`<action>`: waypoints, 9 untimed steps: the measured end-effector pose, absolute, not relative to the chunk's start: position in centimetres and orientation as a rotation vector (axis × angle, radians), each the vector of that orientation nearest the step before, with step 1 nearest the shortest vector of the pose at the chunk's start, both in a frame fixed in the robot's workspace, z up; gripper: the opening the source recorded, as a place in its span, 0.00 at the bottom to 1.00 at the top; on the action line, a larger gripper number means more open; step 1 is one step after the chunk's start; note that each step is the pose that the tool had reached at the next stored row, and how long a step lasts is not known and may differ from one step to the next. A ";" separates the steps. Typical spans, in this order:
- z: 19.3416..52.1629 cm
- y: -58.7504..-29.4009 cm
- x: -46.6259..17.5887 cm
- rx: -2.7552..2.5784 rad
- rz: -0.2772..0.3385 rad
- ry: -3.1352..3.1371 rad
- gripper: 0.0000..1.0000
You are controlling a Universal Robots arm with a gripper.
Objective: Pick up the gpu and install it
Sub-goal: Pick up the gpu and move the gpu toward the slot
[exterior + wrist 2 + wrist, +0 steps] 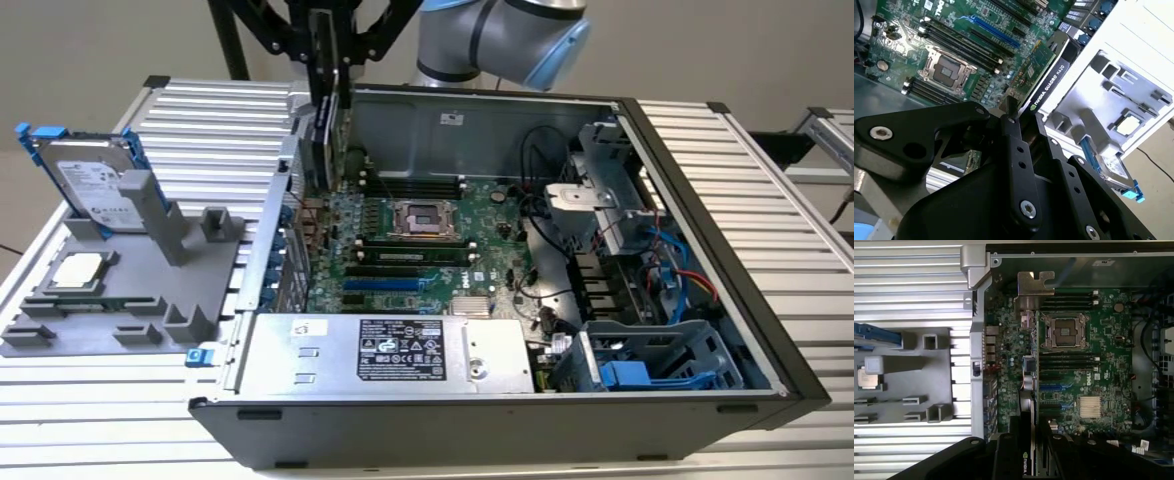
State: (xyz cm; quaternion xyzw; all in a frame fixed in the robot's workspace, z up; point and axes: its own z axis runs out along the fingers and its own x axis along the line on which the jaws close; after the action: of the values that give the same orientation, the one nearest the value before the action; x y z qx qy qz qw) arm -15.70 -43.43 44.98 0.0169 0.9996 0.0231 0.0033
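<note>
The ribbed aluminium surface (80, 430) carries an open dark-grey computer case (467, 440) with its green motherboard (501, 230) exposed. In the upper left of the exterior view, the gpu (324, 130), a thin green card with a black cooler, hangs on edge above the case's upper-left corner. The black tool (328, 75) is clamped on it. The card is probably light and stiff but fragile, best gripped by its cooler faces and not by bare circuitry or contacts.

Exterior view oblique; both wrist views seemingly close over motherboard (1114, 355) (904, 15)

The gripper (328, 80) hangs downward, clamped on the gpu (323, 140).
</note>
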 end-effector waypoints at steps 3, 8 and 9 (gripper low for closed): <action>45.0 -43.4 -15.5 0.053 0.072 3.134 0.00; 45.0 -43.4 -15.1 0.053 0.072 3.134 0.00; 45.0 -43.4 -15.0 0.053 0.072 3.134 0.00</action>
State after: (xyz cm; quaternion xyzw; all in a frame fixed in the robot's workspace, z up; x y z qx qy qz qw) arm -15.03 -43.41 44.98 0.0169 0.9996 0.0231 0.0033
